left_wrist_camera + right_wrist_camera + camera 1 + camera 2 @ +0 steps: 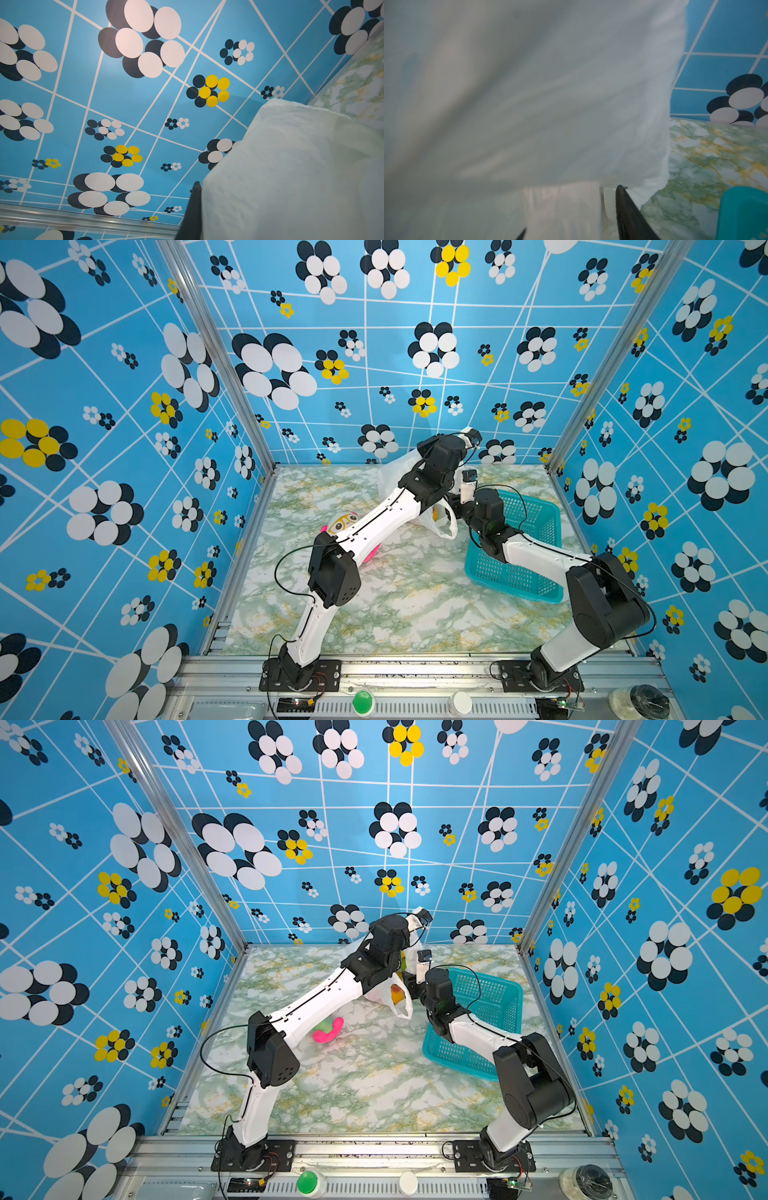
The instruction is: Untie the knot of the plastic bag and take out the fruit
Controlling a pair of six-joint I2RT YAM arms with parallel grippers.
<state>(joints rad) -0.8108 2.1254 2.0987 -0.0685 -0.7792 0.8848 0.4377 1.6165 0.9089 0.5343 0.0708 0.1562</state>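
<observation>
The white plastic bag [392, 479] is pulled up at the back of the marble table, with my left arm across it. My left gripper [471, 435] is raised near the back wall and shut on the bag's film; the left wrist view shows one dark finger [195, 199] against the plastic bag [291, 176]. A handle loop [401, 1009] hangs open, and an orange-yellow fruit [397, 993] shows through it. The knot is hidden. My right gripper [468, 477] stands just right of the bag. In the right wrist view the gripper [572, 207] is open, with bag film [529, 93] lying between its fingers.
A teal basket [540, 526] stands on the right under my right arm, and its corner [745, 212] shows in the right wrist view. A plush toy [343, 523] with a pink part [328, 1033] lies under my left forearm. Patterned blue walls close in three sides.
</observation>
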